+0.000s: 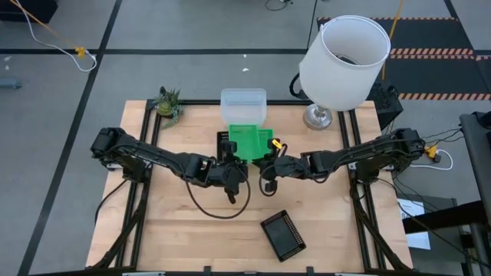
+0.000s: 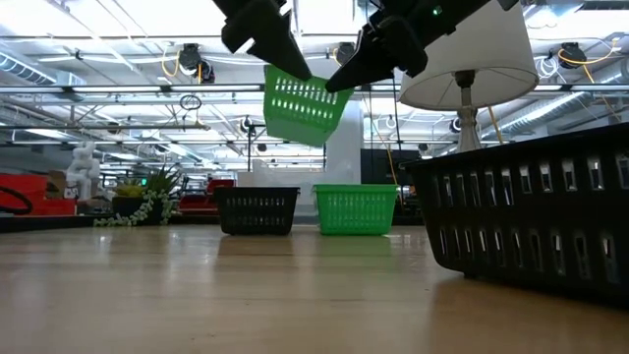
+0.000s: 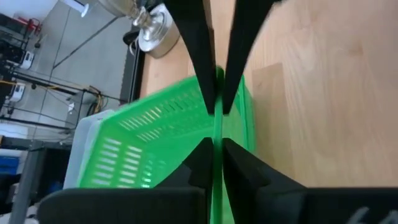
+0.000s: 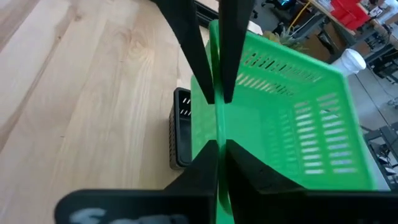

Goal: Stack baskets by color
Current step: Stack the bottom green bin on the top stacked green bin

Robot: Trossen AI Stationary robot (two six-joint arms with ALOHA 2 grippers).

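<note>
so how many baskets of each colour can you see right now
green baskets: 2, one lifted off the table, one standing on it
black baskets: 2, one near the front edge, one beside the green one
clear baskets: 1 seen, possibly nested, cannot tell
total: 5

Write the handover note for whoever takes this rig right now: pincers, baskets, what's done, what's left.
Left pincer: shut on the rim of the lifted green basket.
Right pincer: shut on the same basket's rim, on the same side. The basket hangs tilted in the air between both arms, above the table's far middle.
On the table: another green basket with a black basket beside it, clear baskets at the far edge, a lone black basket near the front.
Done: clear ones look stacked already.
Left: lower the lifted green basket onto the green one, then bring the blacks together.
</note>
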